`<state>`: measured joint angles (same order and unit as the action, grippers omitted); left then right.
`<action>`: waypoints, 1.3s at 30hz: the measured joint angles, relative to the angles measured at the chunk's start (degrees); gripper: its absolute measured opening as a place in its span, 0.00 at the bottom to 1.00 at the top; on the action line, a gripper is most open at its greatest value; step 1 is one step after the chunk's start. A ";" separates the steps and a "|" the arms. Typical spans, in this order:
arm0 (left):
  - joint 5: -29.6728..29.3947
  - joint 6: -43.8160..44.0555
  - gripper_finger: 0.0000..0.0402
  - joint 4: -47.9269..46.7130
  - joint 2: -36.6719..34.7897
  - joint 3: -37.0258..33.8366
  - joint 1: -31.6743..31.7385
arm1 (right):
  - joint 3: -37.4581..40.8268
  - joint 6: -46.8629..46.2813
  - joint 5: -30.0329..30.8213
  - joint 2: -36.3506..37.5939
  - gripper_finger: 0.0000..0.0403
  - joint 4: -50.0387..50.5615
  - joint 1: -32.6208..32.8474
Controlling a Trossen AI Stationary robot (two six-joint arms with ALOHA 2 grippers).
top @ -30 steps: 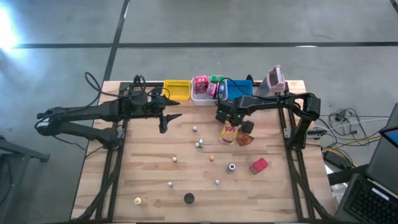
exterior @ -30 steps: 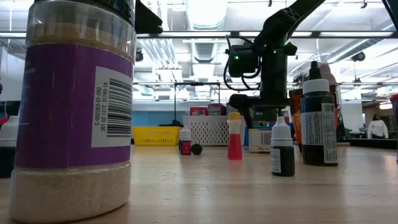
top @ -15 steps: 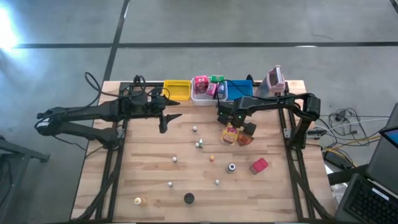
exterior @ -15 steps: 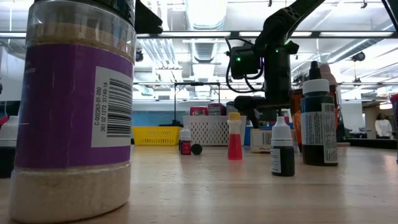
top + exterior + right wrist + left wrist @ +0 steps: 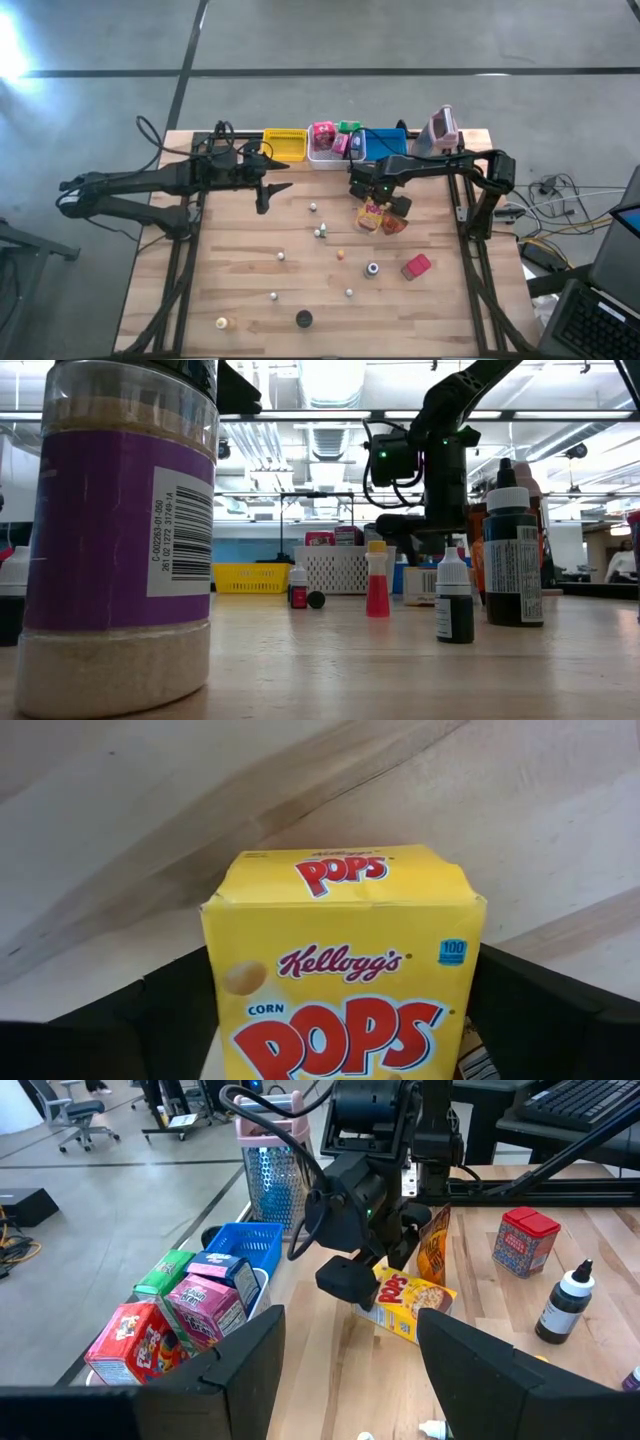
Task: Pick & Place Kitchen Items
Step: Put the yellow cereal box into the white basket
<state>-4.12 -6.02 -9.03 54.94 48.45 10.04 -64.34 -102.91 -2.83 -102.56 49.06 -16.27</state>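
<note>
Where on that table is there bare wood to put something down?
The widest bare stretch is the table on its left side, below the left gripper. Another strip lies along the right edge beyond the red box. It is crowded around the right gripper, the yellow cereal box and the bins.

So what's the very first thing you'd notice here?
Probably the bright yellow Corn Pops box lying on the wooden table, with the right claw open right over it. Then the big purple-labelled jar standing close to the low camera. Along the table's far edge sit a yellow bin, a white bin holding pink boxes, and a blue bin.
</note>
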 joint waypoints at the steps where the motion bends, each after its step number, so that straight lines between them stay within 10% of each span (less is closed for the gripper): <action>1: 0.00 0.00 0.58 -0.01 0.00 0.00 0.00 | 0.00 0.00 0.02 0.00 0.85 -0.04 0.00; 20: -0.02 0.00 0.58 -0.01 0.00 0.00 0.00 | -3.29 9.72 7.47 -0.04 0.73 -5.99 0.45; 39: 0.00 0.00 0.58 0.00 0.00 0.00 0.00 | -19.11 59.38 37.48 -0.03 0.71 -8.35 6.53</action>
<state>-4.12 -6.02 -9.03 54.94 48.45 10.04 -83.44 -43.54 34.65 -102.59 40.70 -9.74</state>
